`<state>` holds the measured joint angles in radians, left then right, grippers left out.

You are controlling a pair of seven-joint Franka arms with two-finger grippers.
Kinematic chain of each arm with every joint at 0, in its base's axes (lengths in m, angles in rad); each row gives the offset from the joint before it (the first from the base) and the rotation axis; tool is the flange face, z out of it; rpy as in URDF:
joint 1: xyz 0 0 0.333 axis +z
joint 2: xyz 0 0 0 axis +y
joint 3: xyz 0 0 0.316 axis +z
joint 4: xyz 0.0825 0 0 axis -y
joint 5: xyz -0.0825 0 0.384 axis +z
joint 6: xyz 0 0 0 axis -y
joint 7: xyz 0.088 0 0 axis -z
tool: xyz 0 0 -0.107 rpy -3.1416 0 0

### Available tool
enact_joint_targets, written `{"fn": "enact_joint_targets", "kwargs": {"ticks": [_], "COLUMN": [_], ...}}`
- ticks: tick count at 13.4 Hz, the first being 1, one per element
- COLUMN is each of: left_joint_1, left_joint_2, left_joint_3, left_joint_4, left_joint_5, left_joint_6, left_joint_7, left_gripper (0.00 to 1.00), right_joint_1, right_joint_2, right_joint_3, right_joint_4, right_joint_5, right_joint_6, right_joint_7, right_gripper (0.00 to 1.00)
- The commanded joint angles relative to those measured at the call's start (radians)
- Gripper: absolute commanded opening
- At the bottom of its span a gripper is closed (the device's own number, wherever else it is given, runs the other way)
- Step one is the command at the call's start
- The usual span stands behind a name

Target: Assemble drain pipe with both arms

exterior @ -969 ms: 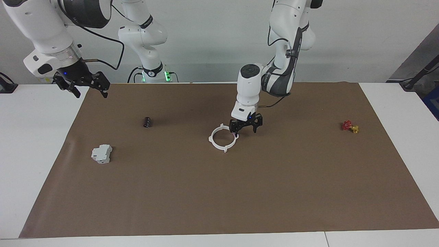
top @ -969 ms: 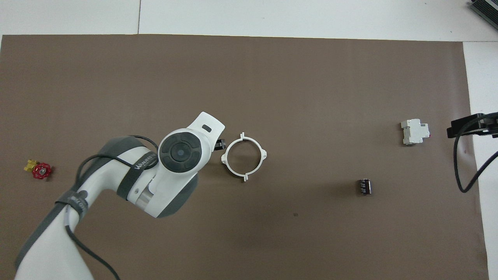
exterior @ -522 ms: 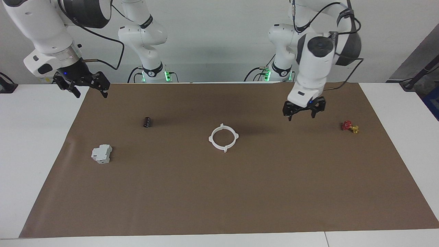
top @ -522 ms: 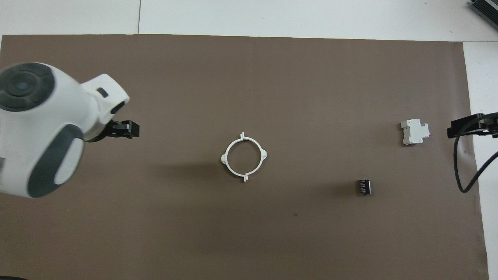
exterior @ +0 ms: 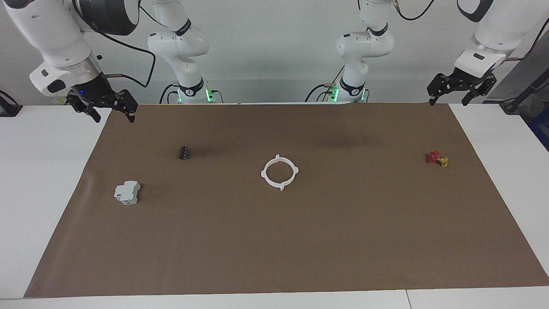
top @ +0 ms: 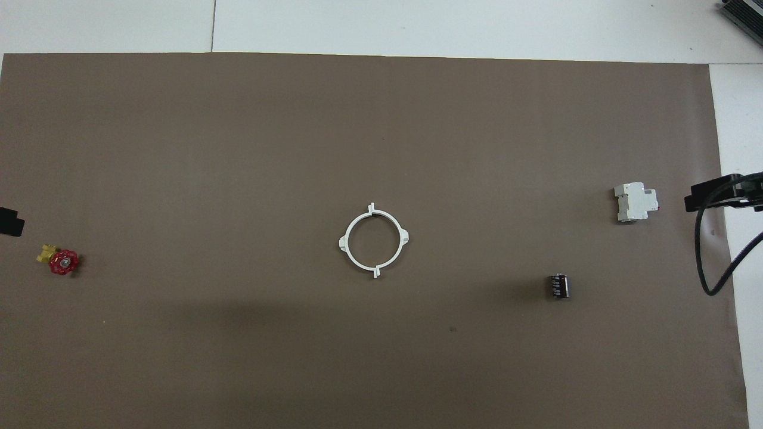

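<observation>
Both pincers hang spread wide with nothing between their fingertips. Left gripper hangs in the air by the middle of the mat's side edge at the left arm's end of the table; from overhead only a black tip of it shows at the frame's margin. Right gripper hangs by the middle of the matching edge at the right arm's end, and its black fingers and a looping cable show at the edge of the overhead view. The right arm waits and the left one moves, well apart from everything on the brown mat. Out from them, the drain pipe lies flat in the middle of the mat as 1 closed white ring, its 2 halves meeting at small tabs. Toward the right arm's end sit a small black cylinder and, farther from the robots than it, a grey-white block. Toward the left arm's end lies a small red and yellow valve.
</observation>
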<state>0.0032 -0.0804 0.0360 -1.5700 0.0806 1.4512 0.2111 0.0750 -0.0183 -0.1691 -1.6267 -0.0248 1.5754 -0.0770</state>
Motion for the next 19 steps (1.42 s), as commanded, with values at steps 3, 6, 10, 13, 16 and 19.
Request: {"fn": "enact_joint_targets", "kwargs": {"ticks": [3,6,10,13,16,19], "left_joint_1": [-0.003,-0.006,-0.018,-0.081,-0.074,-0.072], "left_joint_2": [0.028,0.059,0.040,0.076,0.070,0.067], "left_joint_3": [-0.007,0.007,-0.025,-0.024,-0.047,-0.030], "left_joint_4": [0.036,0.076,0.027,0.030,0.064,0.065], "left_joint_5": [0.004,-0.007,-0.019,-0.061,-0.059,-0.058], "left_joint_6": [-0.051,-0.130,-0.150,-0.065,-0.085,-0.081], "left_joint_7": [0.011,0.014,-0.028,-0.261,-0.262,-0.254], "left_gripper": [1.00,1.00,1.00,1.00,1.00,1.00], "right_joint_1": [-0.003,-0.003,-0.003,-0.003,-0.003,-0.003], "right_joint_2": [-0.014,-0.014,-0.014,-0.014,-0.014,-0.014], "right_joint_3": [0.005,0.005,0.003,0.005,0.005,0.003], "right_joint_4": [-0.007,-0.007,-0.007,-0.007,-0.007,-0.007], "right_joint_5": [0.008,0.008,0.008,0.008,0.008,0.008], "right_joint_6": [-0.011,-0.011,-0.011,-0.011,-0.011,-0.011], "right_joint_7": [0.006,0.006,0.006,0.006,0.006,0.006], "right_gripper": [1.00,1.00,1.00,1.00,1.00,1.00]}}
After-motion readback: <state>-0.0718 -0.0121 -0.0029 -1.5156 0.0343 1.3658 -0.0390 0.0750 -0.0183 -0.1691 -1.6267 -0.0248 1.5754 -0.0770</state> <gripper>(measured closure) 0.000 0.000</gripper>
